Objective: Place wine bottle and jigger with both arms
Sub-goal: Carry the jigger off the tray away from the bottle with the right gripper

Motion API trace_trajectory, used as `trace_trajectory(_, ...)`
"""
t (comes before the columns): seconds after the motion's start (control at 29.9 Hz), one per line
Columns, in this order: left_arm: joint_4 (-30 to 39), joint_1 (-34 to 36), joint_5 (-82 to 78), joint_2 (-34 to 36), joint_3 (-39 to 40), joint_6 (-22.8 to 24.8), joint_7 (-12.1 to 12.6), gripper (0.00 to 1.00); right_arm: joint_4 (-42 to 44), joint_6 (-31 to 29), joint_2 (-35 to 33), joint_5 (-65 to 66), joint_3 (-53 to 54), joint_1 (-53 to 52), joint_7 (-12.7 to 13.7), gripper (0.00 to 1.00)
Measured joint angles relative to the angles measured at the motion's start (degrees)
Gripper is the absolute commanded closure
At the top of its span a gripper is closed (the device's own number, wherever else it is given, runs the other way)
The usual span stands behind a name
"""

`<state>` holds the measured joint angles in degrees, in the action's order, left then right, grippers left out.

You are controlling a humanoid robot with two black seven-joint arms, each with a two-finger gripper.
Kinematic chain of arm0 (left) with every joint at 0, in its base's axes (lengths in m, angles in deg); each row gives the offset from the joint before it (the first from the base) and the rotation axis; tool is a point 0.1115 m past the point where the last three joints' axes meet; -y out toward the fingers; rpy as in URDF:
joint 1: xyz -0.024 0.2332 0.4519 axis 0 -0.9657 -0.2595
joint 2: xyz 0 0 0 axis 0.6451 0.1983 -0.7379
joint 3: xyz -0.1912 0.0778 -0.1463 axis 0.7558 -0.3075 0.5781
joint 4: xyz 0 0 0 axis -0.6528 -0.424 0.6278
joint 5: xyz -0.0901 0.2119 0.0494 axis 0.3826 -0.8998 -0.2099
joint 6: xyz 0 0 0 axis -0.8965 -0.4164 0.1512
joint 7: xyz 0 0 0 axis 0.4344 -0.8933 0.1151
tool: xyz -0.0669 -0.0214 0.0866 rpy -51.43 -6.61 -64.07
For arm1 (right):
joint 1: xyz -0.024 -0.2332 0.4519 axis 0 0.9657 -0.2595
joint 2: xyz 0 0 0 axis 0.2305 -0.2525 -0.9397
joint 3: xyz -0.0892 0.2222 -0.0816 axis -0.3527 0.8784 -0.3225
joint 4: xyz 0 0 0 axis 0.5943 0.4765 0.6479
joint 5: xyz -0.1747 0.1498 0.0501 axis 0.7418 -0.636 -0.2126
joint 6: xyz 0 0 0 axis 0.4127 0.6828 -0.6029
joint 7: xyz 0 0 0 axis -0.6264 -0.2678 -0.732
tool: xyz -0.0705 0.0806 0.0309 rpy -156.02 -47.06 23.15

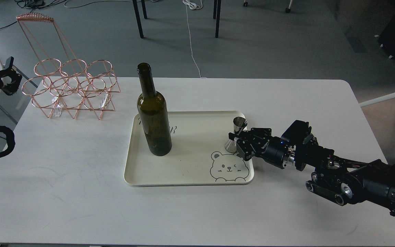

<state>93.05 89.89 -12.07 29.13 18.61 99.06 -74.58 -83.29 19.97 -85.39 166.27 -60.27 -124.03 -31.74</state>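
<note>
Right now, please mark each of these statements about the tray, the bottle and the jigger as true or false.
1. The wine bottle stands upright on the tray. True.
2. The jigger lies on its side on the bare table. False: it stands upright on the tray, near the right edge.
3. The right gripper is at the jigger. True.
4. The left gripper holds the bottle. False: it is far off at the left edge, beside the wire rack.
5. The wire rack holds a bottle. False: it holds none.
</note>
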Motion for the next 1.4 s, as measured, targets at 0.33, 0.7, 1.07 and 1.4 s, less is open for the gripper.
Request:
trace_trajectory(0.33,0.0,0.1,0.0,0.1,0.0,0.0,0.0,0.02,-1.8,0.1,-4.4,-0.4,4.2,-1.1,0.0,0.98)
trace_trajectory(0.7,0.2,0.2,0.0,0.6,0.1,0.0,0.0,0.02,-0.9,0.1,-15.0,-4.3,9.1,-0.1,0.0,0.97)
trace_trajectory(1.07,0.3,0.2,0.0,0.5,0.1,0.0,0.0,0.02,2.8,0.1,-17.3,-13.2,9.6,6.6,0.0,0.97)
trace_trajectory(1.4,0.4,0.3,0.0,0.3,0.1,0.0,0.0,0.02,6.4,0.1,-16.7,-14.2,9.2,9.3,0.0,0.96)
